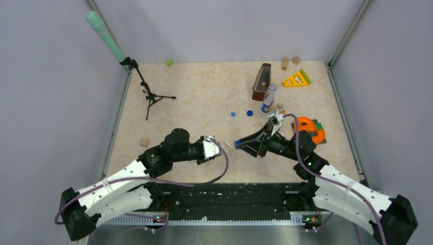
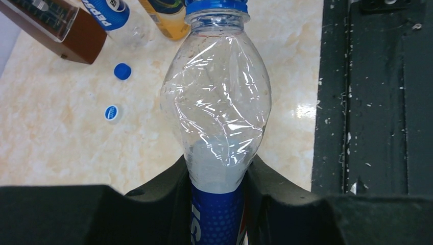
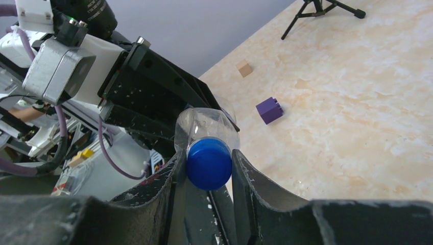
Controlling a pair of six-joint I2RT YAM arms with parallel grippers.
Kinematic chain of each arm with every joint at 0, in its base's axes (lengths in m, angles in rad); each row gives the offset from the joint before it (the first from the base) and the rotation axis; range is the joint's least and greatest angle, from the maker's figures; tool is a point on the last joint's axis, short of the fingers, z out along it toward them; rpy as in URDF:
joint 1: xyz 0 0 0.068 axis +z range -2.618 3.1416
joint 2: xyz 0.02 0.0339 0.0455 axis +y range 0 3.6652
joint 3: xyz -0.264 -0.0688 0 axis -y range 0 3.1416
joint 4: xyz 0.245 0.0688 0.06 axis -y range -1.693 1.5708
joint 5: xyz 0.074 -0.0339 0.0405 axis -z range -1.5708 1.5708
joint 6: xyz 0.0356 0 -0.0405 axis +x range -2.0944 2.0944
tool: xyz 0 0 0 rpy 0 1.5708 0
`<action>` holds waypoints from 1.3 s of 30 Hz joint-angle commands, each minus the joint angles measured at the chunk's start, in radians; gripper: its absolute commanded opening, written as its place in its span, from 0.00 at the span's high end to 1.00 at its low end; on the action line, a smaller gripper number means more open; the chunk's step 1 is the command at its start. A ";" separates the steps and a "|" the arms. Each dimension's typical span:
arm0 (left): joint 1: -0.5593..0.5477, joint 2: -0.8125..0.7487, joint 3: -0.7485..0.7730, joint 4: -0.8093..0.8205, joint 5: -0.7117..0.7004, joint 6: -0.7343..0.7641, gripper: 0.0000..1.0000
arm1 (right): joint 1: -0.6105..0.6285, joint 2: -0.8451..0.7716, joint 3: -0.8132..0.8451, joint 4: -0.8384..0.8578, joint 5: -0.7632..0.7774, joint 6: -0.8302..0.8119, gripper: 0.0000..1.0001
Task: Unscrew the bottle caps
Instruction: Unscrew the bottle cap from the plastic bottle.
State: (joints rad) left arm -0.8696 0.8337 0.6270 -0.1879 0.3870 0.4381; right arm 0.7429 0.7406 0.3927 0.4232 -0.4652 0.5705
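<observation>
Currently clamps clear bottle by its body in left gripper, pinches its blue cap between right gripper fingers, near centre. Farther back, loose: dark cap, paler cap left of it.

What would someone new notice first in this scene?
The two arms meet at mid-table. The left gripper clamps a crumpled clear plastic bottle held sideways, while the right gripper pinches its dark blue cap. Just beyond them a loose dark blue cap and a paler cap lie on the table, and a tilted mint-green tube stands on a tripod at the far left.
</observation>
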 commanded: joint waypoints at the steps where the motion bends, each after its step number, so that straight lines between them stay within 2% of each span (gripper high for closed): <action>1: -0.012 0.002 0.009 0.071 -0.140 0.033 1.00 | 0.006 0.010 0.037 0.038 -0.036 0.021 0.63; 5: -0.024 -0.005 -0.003 0.067 -0.199 0.066 1.00 | 0.001 -0.019 0.042 0.011 -0.012 0.037 0.49; 7: -0.046 -0.011 -0.009 0.067 -0.271 0.087 1.00 | -0.007 -0.038 0.048 -0.009 0.022 0.062 0.46; 11: -0.091 -0.013 -0.014 0.069 -0.363 0.129 1.00 | -0.008 -0.053 0.061 -0.025 0.052 0.092 0.44; 14: -0.152 -0.020 -0.032 0.112 -0.521 0.163 1.00 | -0.009 -0.056 0.052 -0.013 0.097 0.134 0.44; 17: -0.197 -0.020 -0.042 0.148 -0.573 0.193 1.00 | -0.009 -0.043 0.054 -0.008 0.133 0.177 0.44; 26: -0.248 -0.026 -0.067 0.223 -0.613 0.229 1.00 | -0.009 0.012 0.046 0.007 0.189 0.251 0.44; 35: -0.265 -0.051 -0.069 0.207 -0.610 0.239 1.00 | -0.009 0.037 0.036 0.070 0.190 0.276 0.45; 39: -0.264 -0.064 -0.079 0.213 -0.596 0.239 1.00 | -0.009 0.058 0.048 0.081 0.165 0.283 0.53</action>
State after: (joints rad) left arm -1.1286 0.7959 0.5602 -0.0334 -0.2073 0.6724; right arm 0.7383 0.7818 0.3950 0.4400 -0.2855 0.8337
